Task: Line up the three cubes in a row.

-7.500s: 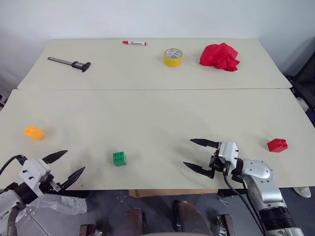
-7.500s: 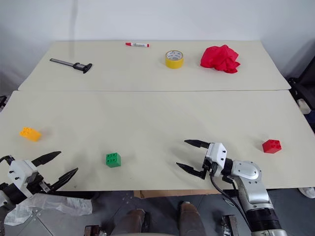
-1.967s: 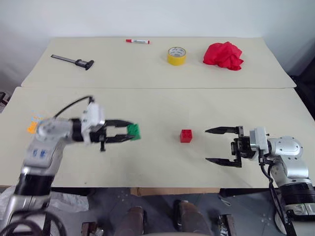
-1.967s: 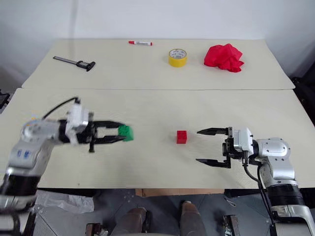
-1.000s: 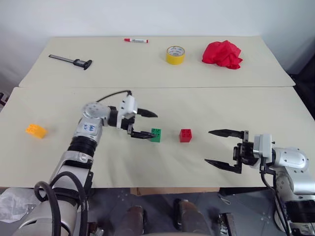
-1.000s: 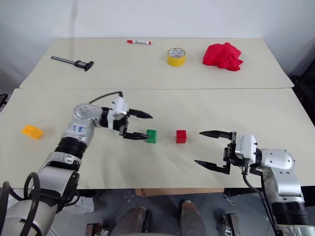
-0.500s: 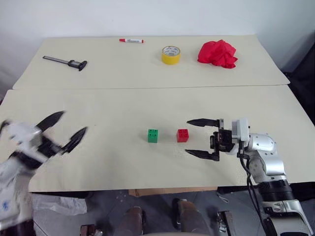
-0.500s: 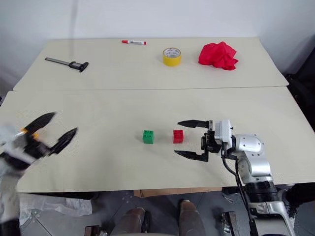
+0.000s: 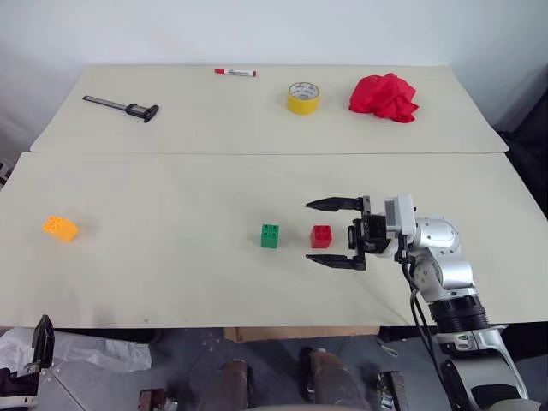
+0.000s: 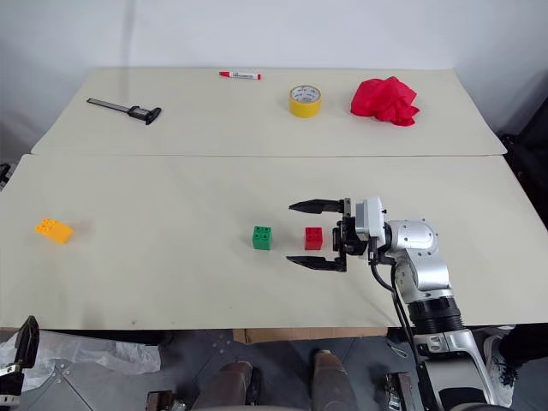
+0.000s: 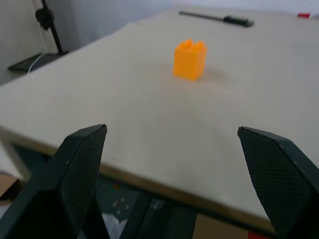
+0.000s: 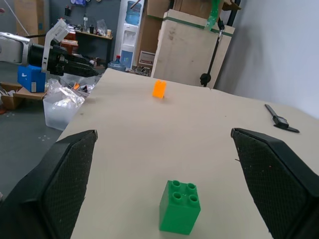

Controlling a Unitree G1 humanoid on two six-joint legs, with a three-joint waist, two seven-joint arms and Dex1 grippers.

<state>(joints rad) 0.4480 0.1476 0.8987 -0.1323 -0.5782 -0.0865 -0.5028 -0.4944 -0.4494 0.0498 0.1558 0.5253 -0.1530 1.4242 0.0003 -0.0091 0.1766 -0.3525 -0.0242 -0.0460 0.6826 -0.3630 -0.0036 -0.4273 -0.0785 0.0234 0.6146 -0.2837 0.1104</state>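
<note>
- Small green studded plastic brick (image 9: 270,235) and small red studded plastic brick (image 9: 322,236): side by side near the middle of the pale beige surface (image 9: 171,282), close but apart, green to the left.
- Small orange-yellow studded plastic brick (image 9: 60,228): alone near the left edge of the surface, well apart from the other two.
- Right claw (image 9: 336,232): spread wide, holding nothing, pointing left, one black finger beyond the red brick and one nearer than it, tips just past the brick's left side; no visible contact.
- Left claw (image 11: 174,164): spread wide and empty in the left wrist view, low at the surface's edge, facing the orange-yellow brick from some way off.
- Far half of the surface: black and grey caliper (image 9: 122,108), red-capped white marker (image 9: 234,73), yellow tape roll (image 9: 301,98), crumpled red cloth (image 9: 383,97).
</note>
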